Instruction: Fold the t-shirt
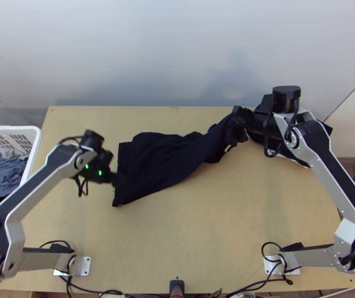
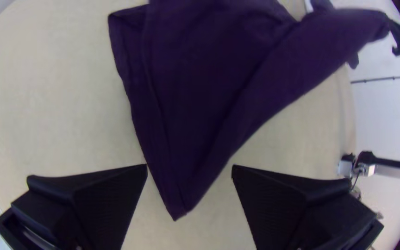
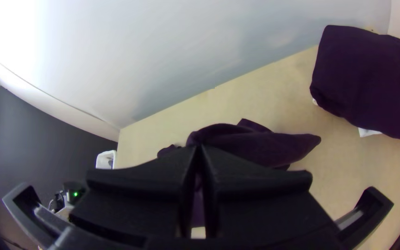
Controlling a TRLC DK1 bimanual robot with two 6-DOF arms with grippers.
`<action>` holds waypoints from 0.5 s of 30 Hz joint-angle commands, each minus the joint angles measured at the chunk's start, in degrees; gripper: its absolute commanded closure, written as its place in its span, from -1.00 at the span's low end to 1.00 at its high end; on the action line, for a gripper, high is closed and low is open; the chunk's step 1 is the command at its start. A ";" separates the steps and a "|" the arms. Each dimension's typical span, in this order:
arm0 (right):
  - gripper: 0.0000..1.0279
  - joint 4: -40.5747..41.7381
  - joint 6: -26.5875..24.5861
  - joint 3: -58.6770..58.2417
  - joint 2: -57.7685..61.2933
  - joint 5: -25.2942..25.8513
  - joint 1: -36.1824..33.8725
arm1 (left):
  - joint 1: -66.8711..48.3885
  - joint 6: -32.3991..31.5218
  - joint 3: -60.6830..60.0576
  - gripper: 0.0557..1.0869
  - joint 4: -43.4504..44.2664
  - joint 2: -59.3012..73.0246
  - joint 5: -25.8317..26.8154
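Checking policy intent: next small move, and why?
Probably close the left gripper on the t-shirt's pointed corner: it stands open with a finger either side of that corner, while the right gripper is shut on the shirt's far end.

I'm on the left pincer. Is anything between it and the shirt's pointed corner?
Nothing visible stands in the way: in the left wrist view, the T-shirt's corner shows straight between the open fingers of the left pincer.
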 commanded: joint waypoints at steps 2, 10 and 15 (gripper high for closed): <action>0.94 2.57 0.11 -3.43 -0.46 -0.07 1.47 | 10.48 -10.35 7.43 0.18 11.29 9.05 11.48; 0.94 4.07 0.64 -4.74 -0.90 -0.07 2.44 | 12.06 -13.34 11.04 0.19 13.05 15.46 12.36; 0.94 4.68 0.82 -5.36 -0.90 -0.07 2.35 | 11.97 -10.62 10.60 0.01 12.70 16.61 10.51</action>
